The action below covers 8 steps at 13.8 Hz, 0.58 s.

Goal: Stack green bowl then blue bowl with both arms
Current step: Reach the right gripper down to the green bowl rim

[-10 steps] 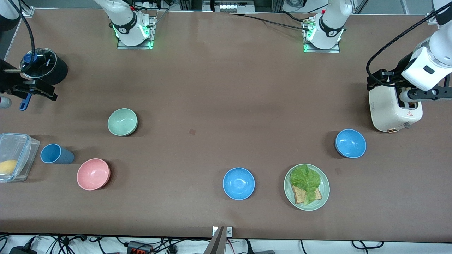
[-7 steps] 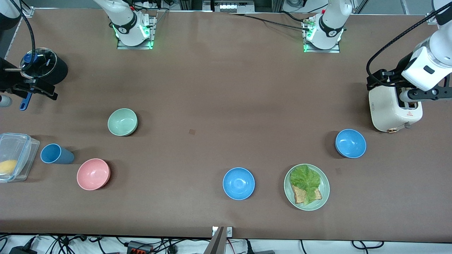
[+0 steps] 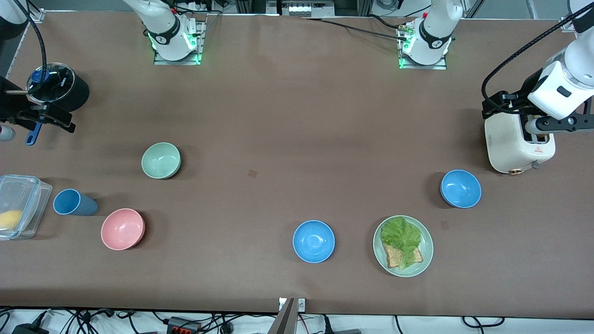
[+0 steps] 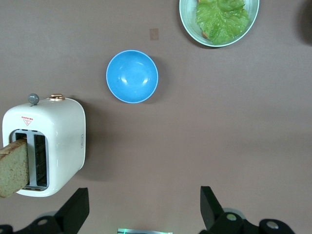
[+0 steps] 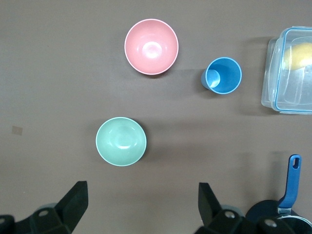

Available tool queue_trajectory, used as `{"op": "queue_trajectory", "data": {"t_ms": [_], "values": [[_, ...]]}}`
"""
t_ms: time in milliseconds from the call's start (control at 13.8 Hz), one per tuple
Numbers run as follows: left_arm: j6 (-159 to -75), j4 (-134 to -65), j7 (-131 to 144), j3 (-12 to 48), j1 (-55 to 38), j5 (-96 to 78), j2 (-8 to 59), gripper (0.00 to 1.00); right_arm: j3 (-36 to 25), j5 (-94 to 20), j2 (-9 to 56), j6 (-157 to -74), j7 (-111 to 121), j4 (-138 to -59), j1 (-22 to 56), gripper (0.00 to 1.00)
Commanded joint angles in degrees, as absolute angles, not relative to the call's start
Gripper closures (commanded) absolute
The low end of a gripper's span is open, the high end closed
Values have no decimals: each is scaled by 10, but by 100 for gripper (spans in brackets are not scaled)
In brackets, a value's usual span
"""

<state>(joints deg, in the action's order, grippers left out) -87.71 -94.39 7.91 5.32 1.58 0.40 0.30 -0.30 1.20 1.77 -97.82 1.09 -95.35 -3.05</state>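
Observation:
The pale green bowl [image 3: 161,160] sits upright on the table toward the right arm's end and also shows in the right wrist view [image 5: 121,141]. One blue bowl [image 3: 460,189] sits near the toaster and shows in the left wrist view [image 4: 132,76]. A second blue bowl [image 3: 313,241] sits nearer the front camera, beside the plate. My right gripper [image 3: 39,118] hangs open and empty [image 5: 141,207] over the table beside the black pot. My left gripper [image 3: 533,116] hangs open and empty [image 4: 141,209] over the toaster's edge. Both are apart from the bowls.
A pink bowl [image 3: 123,228], a blue cup [image 3: 74,203] and a clear lidded container [image 3: 21,206] stand near the green bowl. A black pot [image 3: 58,88] stands at the right arm's end. A white toaster [image 3: 517,144] holds bread [image 4: 12,168]. A plate [image 3: 424,262] carries lettuce and bread.
My right gripper has not moved. The left gripper and all bowls are where they were.

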Motion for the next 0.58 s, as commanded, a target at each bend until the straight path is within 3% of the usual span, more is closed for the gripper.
{"op": "queue_trajectory", "data": {"t_ms": [0,508], "values": [[-863,-926,76,56,21,-4,11,0,8,21,10,-992,15,-967,-42,0],[-863,-926,76,56,21,-4,13,0,9,21,116,-1023,12,-972,-28,0]]}}
